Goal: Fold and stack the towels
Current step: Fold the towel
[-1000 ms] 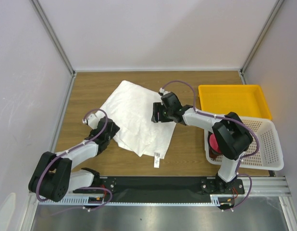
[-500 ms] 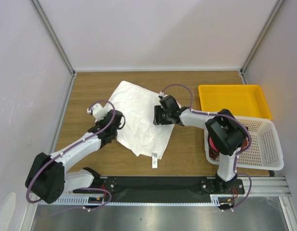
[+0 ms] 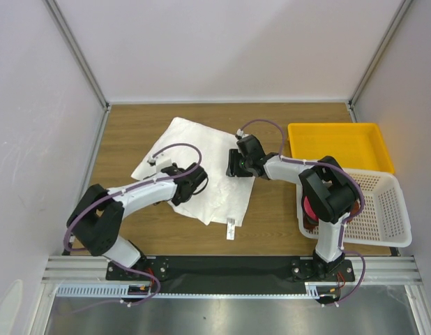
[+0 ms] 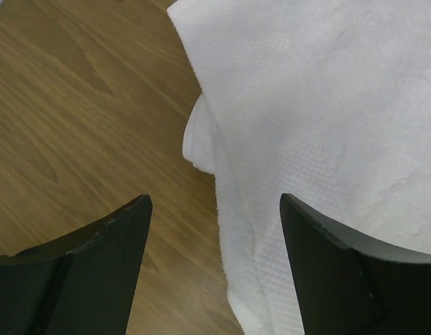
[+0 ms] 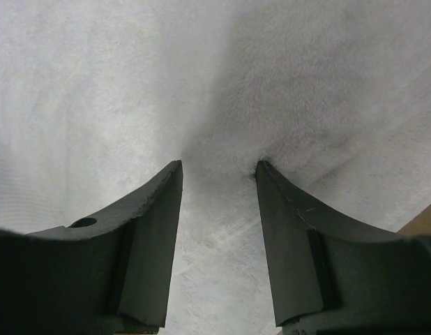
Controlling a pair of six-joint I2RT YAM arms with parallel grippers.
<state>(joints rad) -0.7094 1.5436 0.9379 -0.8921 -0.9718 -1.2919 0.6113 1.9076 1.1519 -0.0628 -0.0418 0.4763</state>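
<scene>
Large white cloth towel (image 3: 194, 150) is spread on the wooden table (image 3: 132, 125), left of the yellow plastic tray (image 3: 341, 143), unfolded. Change: the left pincer (image 4: 215, 202) has swung in onto the towel side farthest from the tray, clamped briefly, and is now released wide. That edge lies loose below its jaws with a small bump in it. On the side nearest the tray the right pincer (image 5: 217, 167) is narrowing, tips pressed into cloth, no pinch yet. Looks like the left grab didn't hold; first fold still pending.

We're seeing a white towel (image 3: 194, 150) on the wood-grain brown table (image 3: 125, 132), a yellow tray (image 3: 339, 143) at two o'clock, and a white perforated basket (image 3: 391, 209) with a magenta cloth (image 3: 309, 205) at four.
</scene>
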